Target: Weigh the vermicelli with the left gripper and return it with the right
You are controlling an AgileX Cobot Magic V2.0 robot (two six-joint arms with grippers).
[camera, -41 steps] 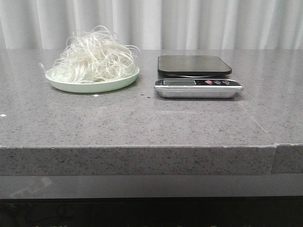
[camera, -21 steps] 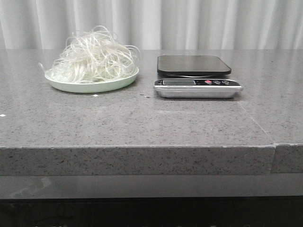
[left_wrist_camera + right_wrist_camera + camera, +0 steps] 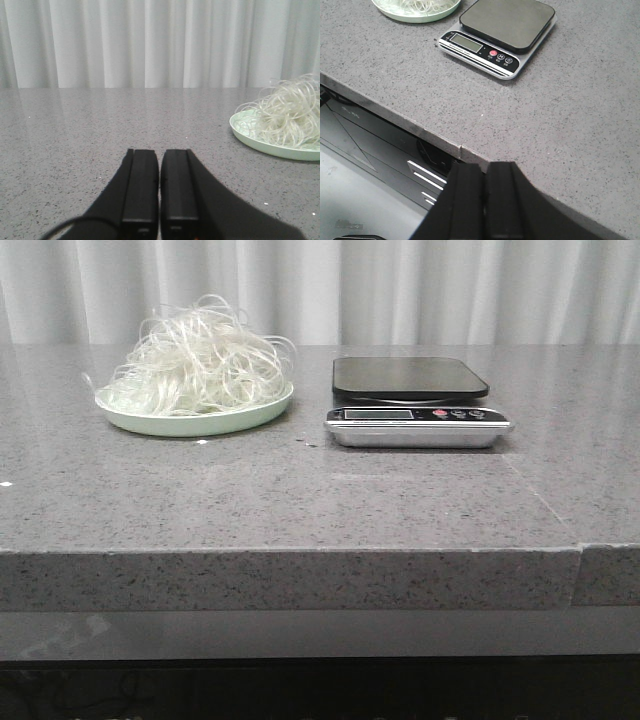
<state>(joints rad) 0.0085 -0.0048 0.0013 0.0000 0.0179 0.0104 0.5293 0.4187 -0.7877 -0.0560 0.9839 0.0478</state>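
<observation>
Vermicelli, a fluffy heap of wiry translucent whitish strands, is piled on a pale green round plate beside a black-topped silver digital scale on speckled grey stone table. No writing is legible. Left gripper and right gripper are closed, empty.

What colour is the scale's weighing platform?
Black, a matte dark square platform on the silver-bodied scale; clearest in the right wrist view.

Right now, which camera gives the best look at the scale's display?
The right wrist view: it looks down on the scale, with display and buttons clear. The front view shows the display edge-on and small. The left wrist view misses the scale.
</observation>
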